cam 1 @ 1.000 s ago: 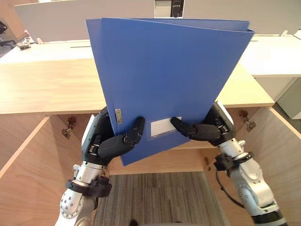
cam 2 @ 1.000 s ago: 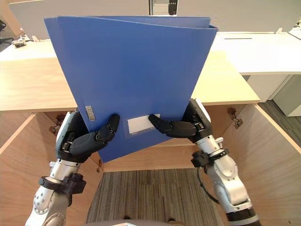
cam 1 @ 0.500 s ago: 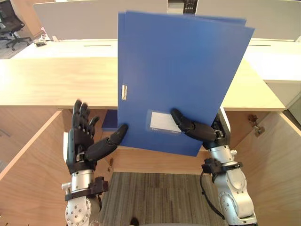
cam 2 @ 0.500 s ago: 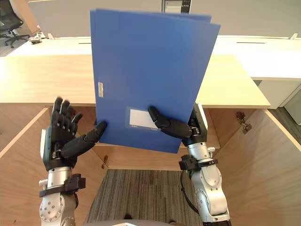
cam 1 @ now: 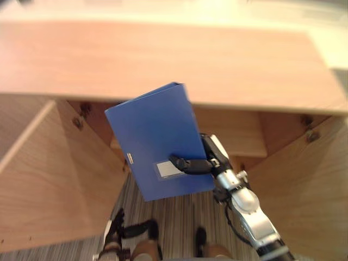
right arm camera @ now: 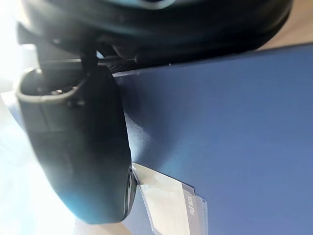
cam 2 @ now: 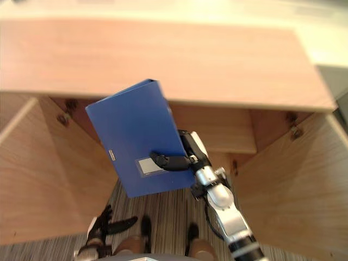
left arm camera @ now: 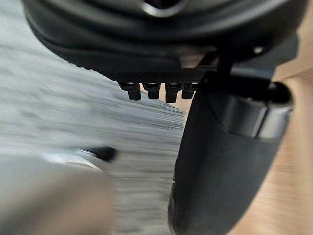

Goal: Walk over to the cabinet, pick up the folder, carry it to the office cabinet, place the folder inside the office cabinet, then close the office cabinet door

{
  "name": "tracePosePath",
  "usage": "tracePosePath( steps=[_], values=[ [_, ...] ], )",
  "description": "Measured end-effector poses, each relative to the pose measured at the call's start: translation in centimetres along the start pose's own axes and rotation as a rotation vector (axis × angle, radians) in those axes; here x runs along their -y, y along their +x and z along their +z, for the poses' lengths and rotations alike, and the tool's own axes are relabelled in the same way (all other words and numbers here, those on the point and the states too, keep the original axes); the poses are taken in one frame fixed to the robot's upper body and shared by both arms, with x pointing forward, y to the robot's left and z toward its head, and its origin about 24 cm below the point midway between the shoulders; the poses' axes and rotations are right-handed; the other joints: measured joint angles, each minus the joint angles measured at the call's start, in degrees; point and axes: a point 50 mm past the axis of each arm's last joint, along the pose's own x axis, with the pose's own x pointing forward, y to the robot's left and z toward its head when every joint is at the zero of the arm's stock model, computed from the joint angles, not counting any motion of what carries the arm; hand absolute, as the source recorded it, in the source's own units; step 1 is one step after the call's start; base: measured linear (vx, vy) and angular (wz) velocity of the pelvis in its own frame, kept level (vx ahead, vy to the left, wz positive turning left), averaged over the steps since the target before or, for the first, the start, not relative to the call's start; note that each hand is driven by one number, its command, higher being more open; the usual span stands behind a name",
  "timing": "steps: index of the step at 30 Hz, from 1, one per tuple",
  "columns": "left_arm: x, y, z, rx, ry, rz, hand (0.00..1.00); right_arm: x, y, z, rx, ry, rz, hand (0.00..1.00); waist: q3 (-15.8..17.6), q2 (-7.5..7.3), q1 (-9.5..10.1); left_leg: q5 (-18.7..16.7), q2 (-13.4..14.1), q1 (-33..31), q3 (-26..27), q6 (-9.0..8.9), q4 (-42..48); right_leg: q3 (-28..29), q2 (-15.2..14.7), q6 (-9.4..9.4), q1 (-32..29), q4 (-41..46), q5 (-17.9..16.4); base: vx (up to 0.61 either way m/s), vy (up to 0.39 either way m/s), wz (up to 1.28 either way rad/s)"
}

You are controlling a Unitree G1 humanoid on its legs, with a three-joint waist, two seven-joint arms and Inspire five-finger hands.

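Observation:
The blue folder (cam 1: 155, 147) hangs tilted in front of the open wooden office cabinet (cam 1: 163, 60), with its upper edge near the cabinet's top board. My right hand (cam 1: 211, 159) is shut on its lower right side. The thumb (right arm camera: 83, 147) presses the front cover next to the white label (right arm camera: 171, 205), and the fingers are hidden behind the folder. My left hand (cam 1: 115, 227) is low at my left side above the carpet, apart from the folder, with straight fingers (left arm camera: 151, 90) that hold nothing.
The cabinet's two doors stand open: the left door (cam 1: 49, 179) and the right door (cam 1: 304, 185) flank the opening. A shelf board (cam 1: 239, 136) shows inside behind the folder. Striped grey carpet (cam 1: 179, 215) lies below.
My left hand has let go of the folder and dropped to my side. The right hand alone has lowered the folder before the cabinet opening. The camera has tipped downward.

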Motion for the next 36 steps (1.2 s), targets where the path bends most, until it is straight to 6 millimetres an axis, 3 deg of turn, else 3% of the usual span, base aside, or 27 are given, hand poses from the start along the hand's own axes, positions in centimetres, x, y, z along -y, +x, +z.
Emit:
tracePosePath(
  steps=[3,7,11,13,14,15,17,21,24,29,30,33,36],
  values=[
    [-0.1,0.7,1.6,0.054,-0.019,0.006,1.00,0.8,0.8,0.7,0.030,-0.106,-0.022,0.00,3.8,0.87,0.15,-3.3,0.1,-7.6,-0.3,-0.07,8.1,0.3,-1.0,0.27,-8.4,9.7,-3.7,-0.18,0.074,0.00],
    [1.0,1.7,5.6,0.189,-0.044,0.004,1.00,2.6,2.7,2.8,0.114,-0.149,-0.101,0.00,7.0,2.47,0.71,-6.8,0.8,-19.6,-0.6,0.60,19.4,1.6,-2.1,0.64,-20.9,21.9,-7.6,-0.15,0.057,-0.06],
    [1.2,1.6,8.6,0.308,-0.088,0.008,1.00,4.1,4.3,5.5,0.214,0.001,-0.208,0.00,7.6,2.66,1.60,-9.4,1.5,-29.7,-1.4,1.36,28.6,1.9,-2.7,0.63,-30.8,31.6,-11.0,-0.08,0.027,0.00],
    [1.1,1.5,10.0,0.366,-0.103,0.010,1.00,5.8,5.0,7.6,0.298,0.108,-0.295,0.00,7.9,2.73,2.69,-10.6,1.7,-34.7,-2.0,1.14,32.7,1.9,-3.1,0.55,-35.7,36.3,-12.8,-0.09,-0.039,0.07],
    [1.3,1.5,11.2,0.403,-0.138,0.009,1.00,7.7,5.8,9.7,0.380,0.173,-0.378,0.00,8.3,2.92,3.38,-11.0,1.8,-38.3,-2.4,1.32,35.5,2.1,-3.3,0.41,-39.3,39.5,-13.8,-0.05,-0.049,0.07],
    [1.3,1.6,11.7,0.415,-0.154,0.015,1.00,8.6,6.0,10.7,0.417,0.200,-0.412,0.00,8.5,3.03,3.62,-11.1,1.8,-39.6,-2.7,1.28,36.6,2.2,-3.3,0.37,-40.6,40.6,-14.1,-0.05,-0.068,0.08],
    [1.4,1.6,13.1,0.451,-0.217,0.021,1.00,12.1,6.6,14.8,0.567,0.334,-0.541,0.00,9.7,3.02,4.11,-11.8,1.8,-43.5,-3.4,1.01,40.0,2.1,-3.7,0.28,-44.2,44.4,-15.4,-0.06,-0.088,0.08],
    [1.6,1.6,13.8,0.466,-0.268,0.033,1.00,16.2,5.9,18.6,0.731,0.542,-0.705,0.00,9.7,3.02,4.80,-12.0,1.7,-46.9,-3.7,0.94,42.1,2.0,-4.0,0.31,-47.5,47.0,-16.2,-0.05,-0.057,0.05],
    [1.6,1.6,13.9,0.462,-0.292,0.048,1.00,18.1,5.1,19.8,0.799,0.655,-0.815,0.00,9.7,3.02,5.16,-12.0,1.7,-48.0,-3.9,0.89,42.2,1.9,-4.0,0.33,-48.6,47.3,-16.3,-0.04,-0.041,0.00],
    [1.9,1.6,14.3,0.464,-0.330,0.058,1.00,20.4,4.7,19.4,0.807,0.861,-1.014,0.00,9.6,3.01,6.00,-11.7,1.4,-49.9,-5.0,0.61,42.1,0.7,-4.3,-0.10,-49.9,47.4,-16.7,-0.01,-0.045,0.07],
    [2.1,1.6,14.3,0.463,-0.329,0.059,1.00,20.8,4.8,19.2,0.800,0.918,-1.038,1.00,9.6,3.01,6.12,-11.7,1.2,-50.2,-5.2,0.56,42.0,0.5,-4.4,-0.22,-50.1,47.5,-16.7,0.01,-0.042,0.12],
    [2.3,1.6,14.2,0.451,-0.343,0.064,1.00,21.9,5.5,18.3,0.744,1.088,-1.085,1.00,9.6,3.00,6.46,-11.5,0.8,-50.5,-5.7,0.25,41.7,-0.2,-4.8,-0.47,-50.2,47.7,-17.1,0.01,-0.044,0.14],
    [2.4,1.6,14.0,0.443,-0.343,0.072,1.00,22.4,5.7,19.0,0.781,1.233,-1.040,1.00,9.6,2.99,6.29,-10.9,0.5,-50.5,-6.1,-0.20,41.0,-0.6,-5.1,-0.72,-50.2,47.6,-17.3,-0.01,-0.039,0.09]
  ],
)
